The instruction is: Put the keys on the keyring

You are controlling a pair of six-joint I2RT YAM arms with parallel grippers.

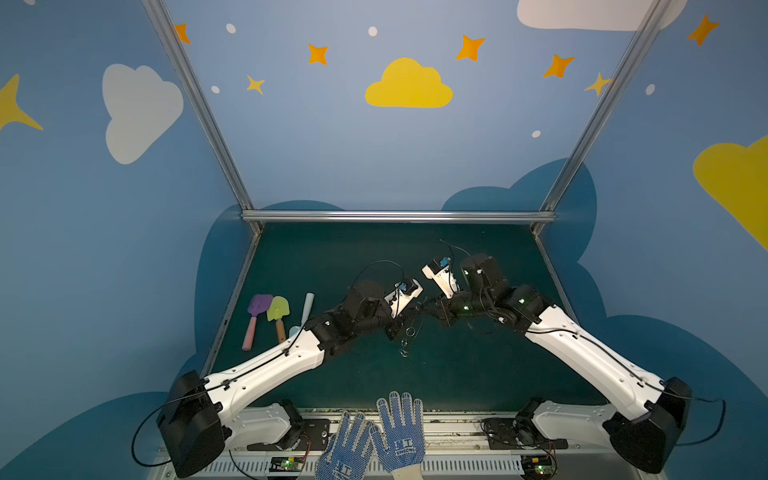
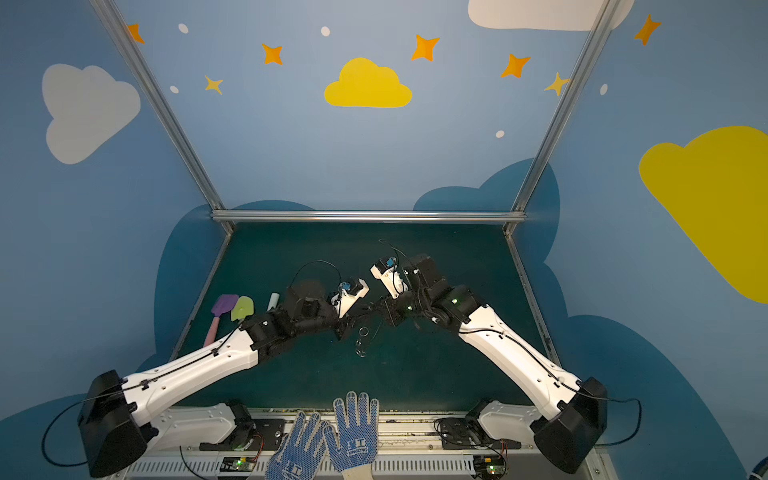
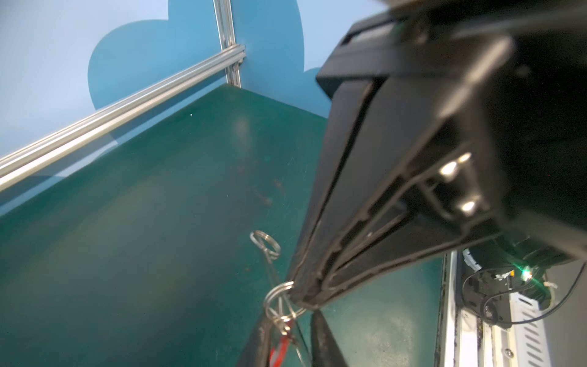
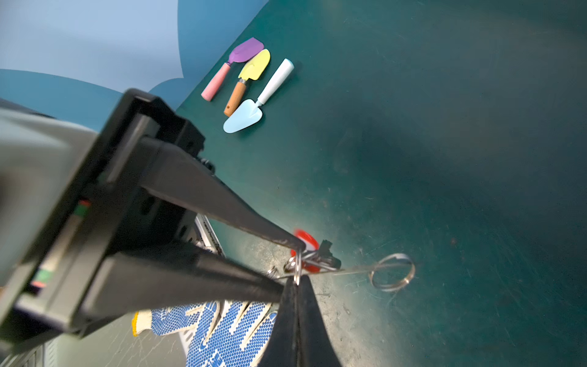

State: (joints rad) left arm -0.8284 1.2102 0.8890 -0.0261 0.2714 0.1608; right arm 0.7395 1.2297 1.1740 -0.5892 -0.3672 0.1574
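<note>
Both grippers meet above the middle of the green table. My right gripper (image 4: 297, 279) is shut on a wire split ring (image 4: 297, 265) of the keyring. A thin grey metal strip (image 4: 346, 271) runs from that ring to a second split ring (image 4: 393, 272). In both top views small rings (image 1: 409, 331) (image 2: 363, 331) dangle below the fingertips. The keys' red tag (image 4: 307, 237) (image 3: 279, 348) hangs by a small ring (image 3: 287, 319) from the held ring (image 3: 278, 294). My left gripper (image 3: 292, 321) (image 4: 290, 267) has its jaws slightly apart around the tag, which lies against one finger (image 3: 262, 340).
Three pastel toy shovels, purple (image 4: 246, 50), yellow (image 4: 254, 65) and blue (image 4: 244, 119), lie at the table's left side (image 1: 266, 316). Two blue-dotted gloves (image 1: 399, 432) (image 4: 228, 330) rest on the front edge. An aluminium rail (image 1: 395, 216) bounds the back.
</note>
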